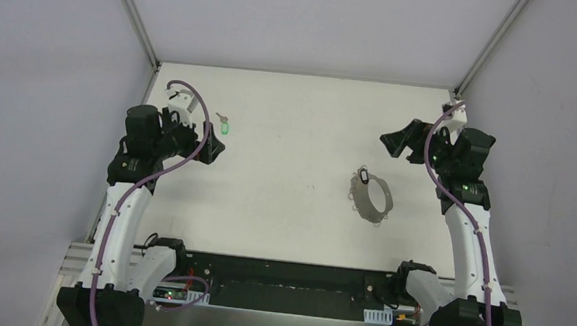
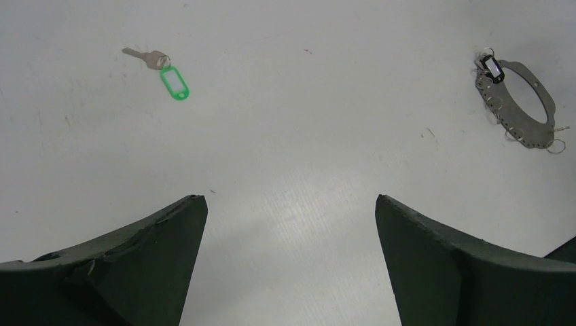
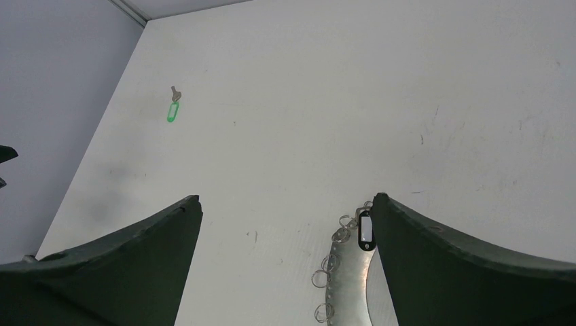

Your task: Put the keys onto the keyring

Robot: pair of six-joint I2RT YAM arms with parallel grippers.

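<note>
White desk (image 1: 297, 109) between grey walls (image 1: 43, 74). Nearest the bases, right of centre, lies the keyring (image 1: 369, 195), its black tag (image 1: 363, 174) at the far end. The left hand (image 1: 210, 147) and right hand (image 1: 397, 143) hover spread wide, empty. The key (image 1: 224, 125) lies just beyond the left hand.

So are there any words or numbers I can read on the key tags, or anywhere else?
No readable text anywhere in these views.
Green-tagged key: nothing written in its window.
Black tag on the keyring: the white insert looks blank, but it is too small to be sure.
</note>
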